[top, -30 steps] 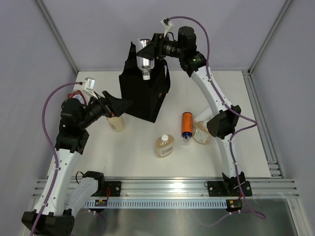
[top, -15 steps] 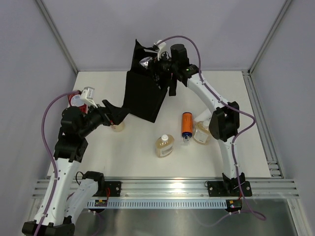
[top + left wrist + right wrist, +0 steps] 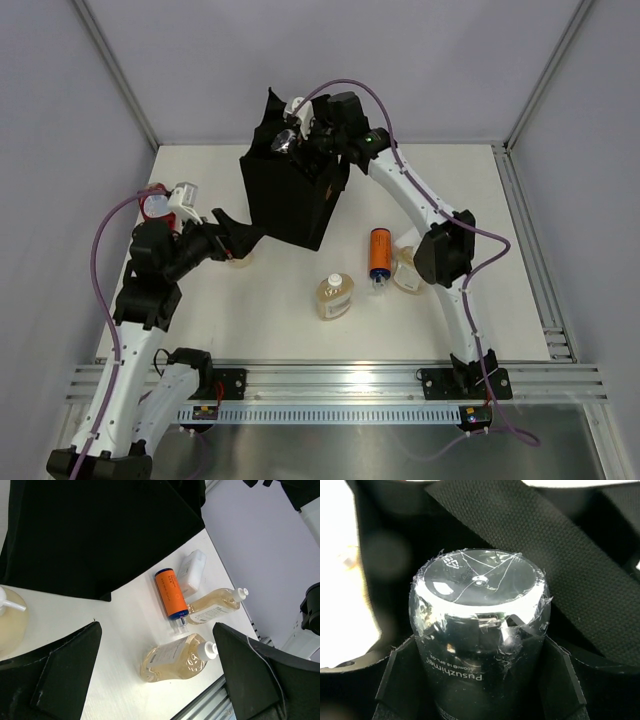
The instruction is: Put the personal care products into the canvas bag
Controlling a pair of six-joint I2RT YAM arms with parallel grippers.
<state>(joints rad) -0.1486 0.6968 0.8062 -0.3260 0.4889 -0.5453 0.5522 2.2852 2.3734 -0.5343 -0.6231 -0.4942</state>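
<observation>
The black canvas bag (image 3: 290, 195) stands upright toward the far edge of the white table (image 3: 520, 300), a little left of the middle, with its mouth open upward. The right arm arches over from the right side, and the right gripper (image 3: 295, 140) sits at the bag's mouth. Its two fingers are pressed on either side of the shiny silver bottle (image 3: 286, 141). From the right wrist view the silver bottle (image 3: 480, 610) fills the frame between the right gripper's (image 3: 477, 672) black fingers. Behind it are the bag's dark fabric and one woven strap (image 3: 545, 545). I cannot tell whether the bottle is already below the rim or level with it.

The left gripper (image 3: 232, 232) hangs high near the bag's left near corner, jaws spread wide and holding nothing. One amber bottle (image 3: 238, 260) stands just beside it, outside the fingers.

Nearer the middle of the table a second amber bottle (image 3: 334, 297) lies well apart from the bag. To its right the orange cylinder bottle (image 3: 380, 252) lies on its side. A third amber bottle (image 3: 405, 272) lies just beside the orange one, partly under the right arm. In the left wrist view a small white container (image 3: 191, 571) lies just beyond the orange bottle (image 3: 170, 592).
</observation>
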